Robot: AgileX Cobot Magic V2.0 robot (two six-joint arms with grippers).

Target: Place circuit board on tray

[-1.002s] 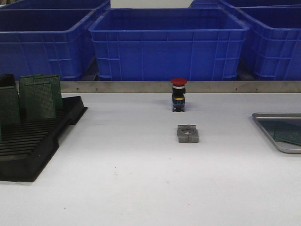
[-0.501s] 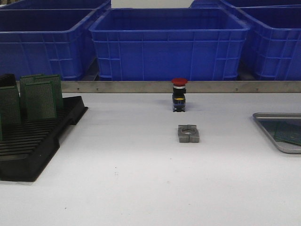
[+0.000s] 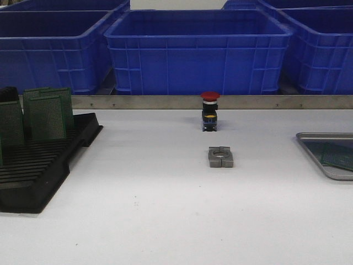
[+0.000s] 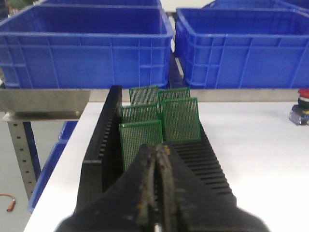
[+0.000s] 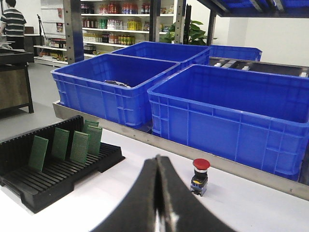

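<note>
One green board [image 3: 337, 155] lies flat in the tray [image 3: 312, 149] on the right. More boards [image 3: 47, 117] wait in the black rack [image 3: 33, 171]. Both the left gripper [image 4: 155, 166] and the right gripper [image 5: 158, 193] are closed and empty.

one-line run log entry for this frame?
left gripper: shut, empty | right gripper: shut, empty | tray: one board | rack: boards upright

Circuit boards in rack [image 4: 181, 119]: five
Circuit boards on tray [image 3: 337, 155]: one
Blue bins [image 3: 198, 51]: six
Racks [image 3: 41, 163]: one
Trays [image 3: 314, 139]: one
Red buttons [image 3: 209, 111]: one
Grey blocks [image 3: 220, 157]: one
</note>
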